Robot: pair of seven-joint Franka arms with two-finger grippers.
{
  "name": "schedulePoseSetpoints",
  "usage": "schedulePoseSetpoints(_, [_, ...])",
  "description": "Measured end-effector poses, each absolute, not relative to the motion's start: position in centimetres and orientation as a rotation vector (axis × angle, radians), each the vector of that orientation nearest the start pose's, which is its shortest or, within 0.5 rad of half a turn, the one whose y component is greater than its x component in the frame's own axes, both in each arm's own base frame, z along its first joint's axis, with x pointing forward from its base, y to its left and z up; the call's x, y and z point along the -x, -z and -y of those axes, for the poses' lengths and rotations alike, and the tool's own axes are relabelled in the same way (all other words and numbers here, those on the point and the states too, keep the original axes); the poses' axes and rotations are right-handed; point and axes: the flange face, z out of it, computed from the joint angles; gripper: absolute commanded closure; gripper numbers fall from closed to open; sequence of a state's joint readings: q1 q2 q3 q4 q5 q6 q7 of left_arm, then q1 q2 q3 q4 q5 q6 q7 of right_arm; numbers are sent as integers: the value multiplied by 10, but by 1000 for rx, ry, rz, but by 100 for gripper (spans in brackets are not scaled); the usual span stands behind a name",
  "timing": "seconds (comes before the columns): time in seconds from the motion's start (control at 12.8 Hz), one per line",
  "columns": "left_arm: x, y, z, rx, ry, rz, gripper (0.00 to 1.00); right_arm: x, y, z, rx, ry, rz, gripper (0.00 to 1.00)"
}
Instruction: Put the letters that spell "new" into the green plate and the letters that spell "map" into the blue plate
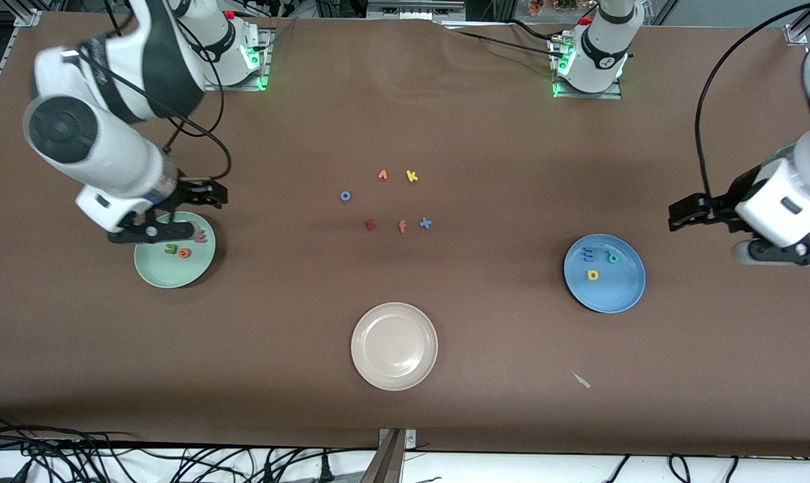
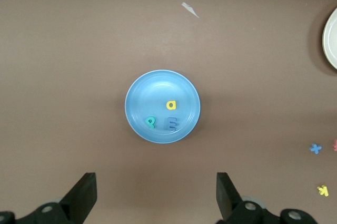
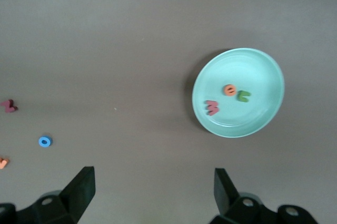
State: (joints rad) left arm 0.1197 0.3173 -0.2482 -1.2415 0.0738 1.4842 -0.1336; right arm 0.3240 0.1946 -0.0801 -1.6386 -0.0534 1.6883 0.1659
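A: Where are the arms?

B: The right gripper hangs over the green plate, fingers spread, empty. The left gripper hovers beside the blue plate, spread too.

A: And the letters?

B: The n, e and w lie in the green plate; the m, a and p in the blue.

Foam letters are the only readable signs here.

In the green plate lie an olive n, an orange e and a pinkish-red w; in the blue plate a blue m, a teal p and a yellow a. Loose on the worktop between the plates lie a blue o, a yellow k, a dark red z, a reddish f, a blue x and an orange v-like letter.
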Motion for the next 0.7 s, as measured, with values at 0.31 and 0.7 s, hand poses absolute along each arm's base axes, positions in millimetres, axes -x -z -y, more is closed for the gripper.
schedulePoseSetpoints(0.31, [-613,-577,47,3148,-90,1,0,-572,-555,-86,3223,-181,8,0])
schedulePoseSetpoints(0.7, [-576,-573,50,3154,-34,-51,0,-568,-583,-34,3208,-181,127,0])
